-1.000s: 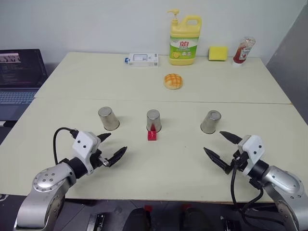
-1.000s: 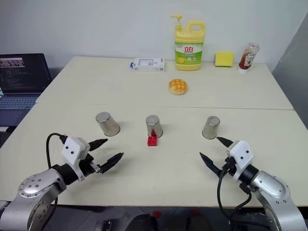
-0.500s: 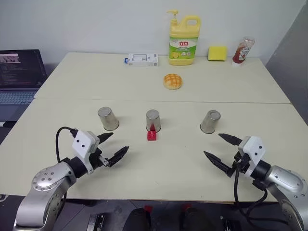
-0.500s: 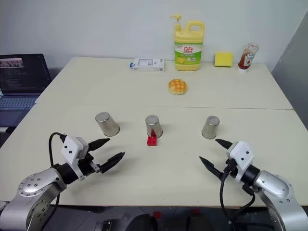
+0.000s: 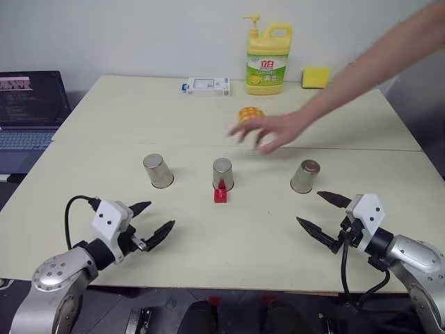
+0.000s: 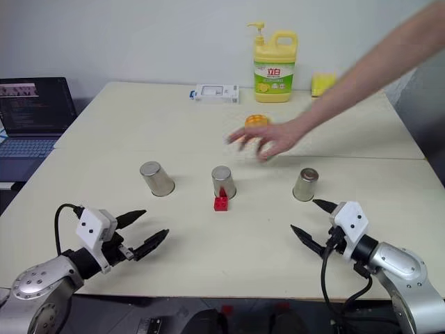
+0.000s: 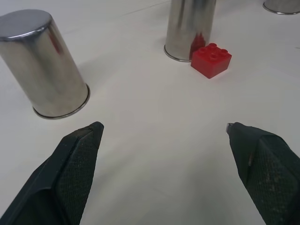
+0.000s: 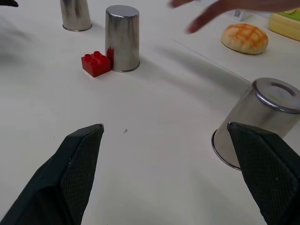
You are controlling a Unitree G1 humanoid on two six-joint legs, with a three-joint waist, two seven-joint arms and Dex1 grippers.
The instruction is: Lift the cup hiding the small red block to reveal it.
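The left gripper [image 5: 150, 223], low left in the left eye view, has its fingers spread apart and holds nothing; it hangs above the table [image 5: 229, 240] near the front edge. The right gripper [image 5: 321, 213], low right, is likewise spread wide and empty, just below the right cup [image 5: 304, 176].

Further up, three steel cups stand upside down in a row across the middle of the frame: the left cup [image 5: 158, 170], the middle cup [image 5: 222, 174] and the right one. The red block [image 5: 220, 195] sits in the open, touching or just beside the lower edge of the middle cup, under none of them.

Above the row, a person's hand [image 5: 268, 130] reaches in from the upper right, over the table beyond the middle cup, in front of a bun [image 5: 250, 113]. A yellow bottle [image 5: 268, 50] stands at the top centre.

By my reading the task has not begun: no cup hides the block yet, so there is nothing to reveal. Hiding the block, then choosing and lifting the right cup, all remain.
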